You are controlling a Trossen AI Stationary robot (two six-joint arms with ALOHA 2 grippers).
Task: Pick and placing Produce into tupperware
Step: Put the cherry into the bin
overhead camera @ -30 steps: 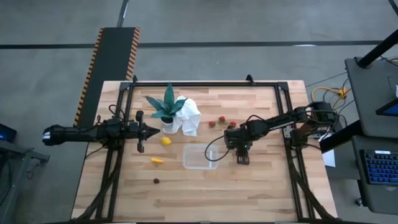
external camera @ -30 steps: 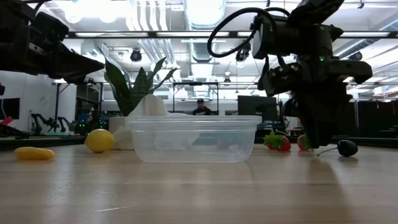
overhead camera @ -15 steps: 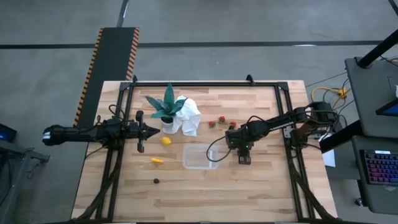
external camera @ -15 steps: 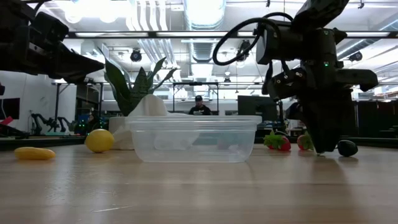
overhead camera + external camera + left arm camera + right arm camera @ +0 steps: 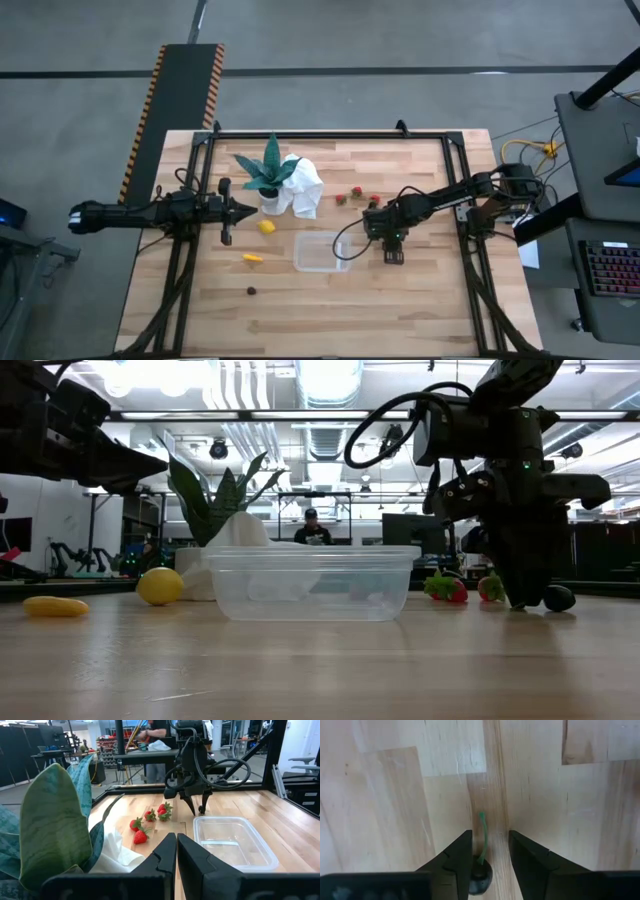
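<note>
Right end effector lowered over a dark cherry beside the tupperware.

High view: the right end effector (image 5: pixel 388 240) hangs just right of the clear tupperware (image 5: pixel 321 251) on the wooden surface (image 5: pixel 420 300); the left end effector (image 5: pixel 246 212) waits near the lemon (image 5: pixel 266 227).
Low view: the right end effector's tips stand at the surface, the dark cherry (image 5: pixel 558 597) just beside them, strawberries (image 5: pixel 446 587) behind.
Left wrist view: the left end effector's fingers (image 5: pixel 162 854) are pressed together, empty.
Right wrist view: the cherry (image 5: pixel 479 876) with its green stem sits between partly parted fingers (image 5: pixel 455 860); contact cannot be told.
</note>
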